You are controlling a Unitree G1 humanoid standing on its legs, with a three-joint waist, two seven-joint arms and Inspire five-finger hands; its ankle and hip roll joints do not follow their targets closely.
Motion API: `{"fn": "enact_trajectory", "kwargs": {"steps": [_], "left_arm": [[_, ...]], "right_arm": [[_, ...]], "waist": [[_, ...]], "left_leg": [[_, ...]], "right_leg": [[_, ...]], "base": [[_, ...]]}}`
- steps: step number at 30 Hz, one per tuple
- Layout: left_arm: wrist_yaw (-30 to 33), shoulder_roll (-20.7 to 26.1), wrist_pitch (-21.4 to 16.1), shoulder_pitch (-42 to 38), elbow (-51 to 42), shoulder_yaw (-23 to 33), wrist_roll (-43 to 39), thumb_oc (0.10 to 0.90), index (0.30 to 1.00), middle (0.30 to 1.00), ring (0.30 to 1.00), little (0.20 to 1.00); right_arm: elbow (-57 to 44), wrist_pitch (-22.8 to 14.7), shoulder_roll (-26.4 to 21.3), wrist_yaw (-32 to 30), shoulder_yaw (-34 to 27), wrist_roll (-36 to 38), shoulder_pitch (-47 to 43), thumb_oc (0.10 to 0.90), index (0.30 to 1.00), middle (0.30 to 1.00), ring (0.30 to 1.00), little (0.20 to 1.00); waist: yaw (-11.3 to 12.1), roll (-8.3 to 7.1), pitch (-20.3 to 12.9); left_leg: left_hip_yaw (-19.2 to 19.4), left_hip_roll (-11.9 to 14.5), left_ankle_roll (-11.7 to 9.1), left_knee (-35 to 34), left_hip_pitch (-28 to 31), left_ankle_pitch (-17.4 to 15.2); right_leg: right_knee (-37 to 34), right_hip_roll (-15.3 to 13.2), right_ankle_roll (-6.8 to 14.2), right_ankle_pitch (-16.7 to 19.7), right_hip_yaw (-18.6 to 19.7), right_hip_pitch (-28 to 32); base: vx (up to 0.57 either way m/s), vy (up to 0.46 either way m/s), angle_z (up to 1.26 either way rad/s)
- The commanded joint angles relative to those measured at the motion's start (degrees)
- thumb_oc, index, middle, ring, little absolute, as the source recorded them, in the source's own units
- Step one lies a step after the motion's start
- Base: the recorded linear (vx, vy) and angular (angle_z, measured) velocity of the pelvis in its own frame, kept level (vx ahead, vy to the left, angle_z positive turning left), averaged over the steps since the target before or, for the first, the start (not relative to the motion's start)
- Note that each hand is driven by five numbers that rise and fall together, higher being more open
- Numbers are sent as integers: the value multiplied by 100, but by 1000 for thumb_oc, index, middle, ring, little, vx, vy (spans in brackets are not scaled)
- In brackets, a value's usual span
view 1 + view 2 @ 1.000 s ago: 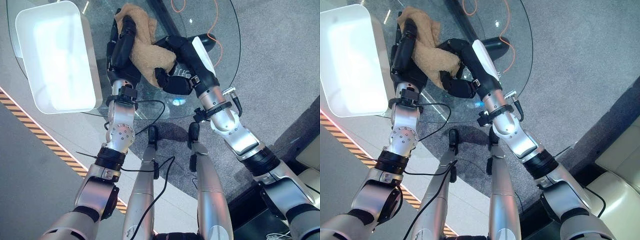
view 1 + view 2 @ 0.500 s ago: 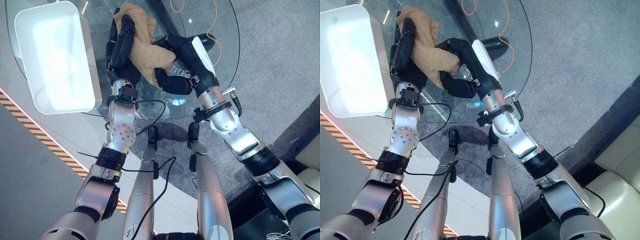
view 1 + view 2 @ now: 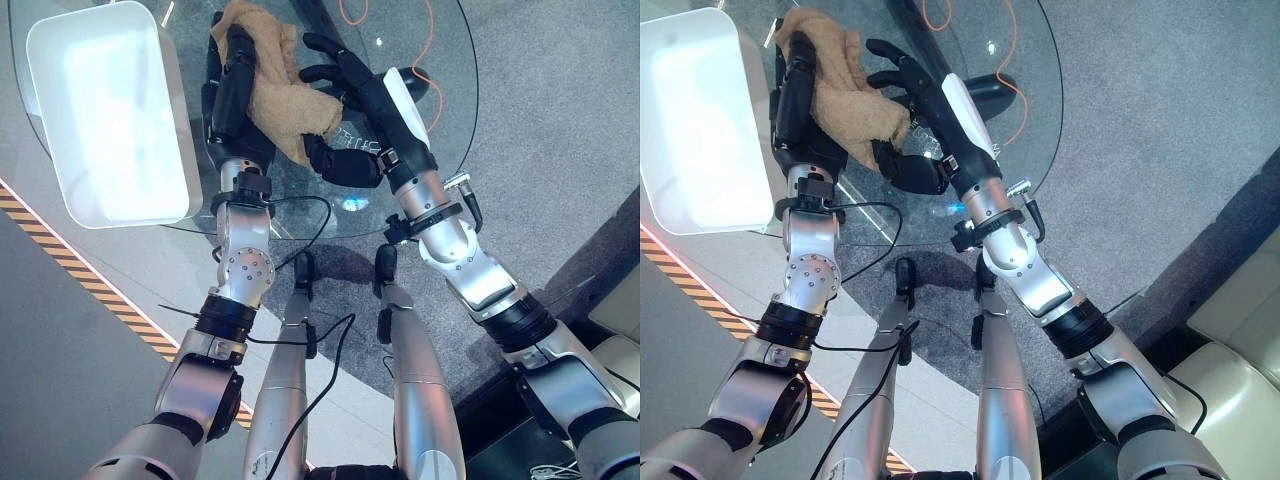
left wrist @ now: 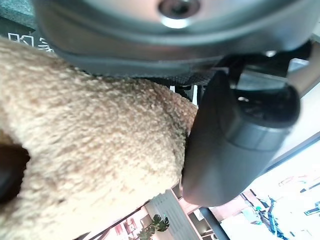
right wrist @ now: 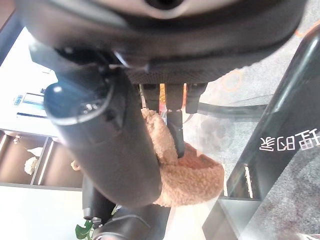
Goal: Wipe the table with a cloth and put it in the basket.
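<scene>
In the left eye view, upper centre, the left hand [image 3: 232, 85] is gripping the tan cloth [image 3: 285, 95] over the glass table [image 3: 440, 130], beside the white basket [image 3: 175, 120]. The right hand [image 3: 335, 75] is spreading its fingers wide. In the left wrist view, the cloth is filling the lower left, pinched.

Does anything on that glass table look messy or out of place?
Only the tan fluffy cloth: it is held bunched, not flat, above the round glass table between both robot hands. The white rectangular basket sits squarely.
</scene>
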Motion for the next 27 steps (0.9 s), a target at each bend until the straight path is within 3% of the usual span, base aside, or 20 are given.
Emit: {"fn": "enact_trajectory", "kwargs": {"steps": [1,15,27], "left_arm": [[-187,48,-579,-626,-659,47,549,100,300,300,300,200],[422,98,-1366,-606,-641,299,1177,100,300,300,300,200],[593,199,-1619,-597,-699,480,1383,100,300,300,300,200]], "right_arm": [[-1175,-802,442,-218,-518,-103,-729,800,900,900,900,900],[-1165,-832,470,-347,-638,-169,-649,800,900,900,900,900],[-1163,-885,447,-506,-773,-237,-555,800,900,900,900,900]], "waist": [[148,-93,-165],[152,-96,-165],[151,-83,-165]], "left_leg": [[436,-309,174,202,70,-356],[425,-315,170,244,83,-389],[439,-293,155,231,103,-392]], "right_leg": [[-368,328,146,-261,-192,371],[-350,317,139,-280,-181,382],[-334,304,134,-296,-181,388]], "base": [[0,0,0],[0,0,0],[0,0,0]]}}
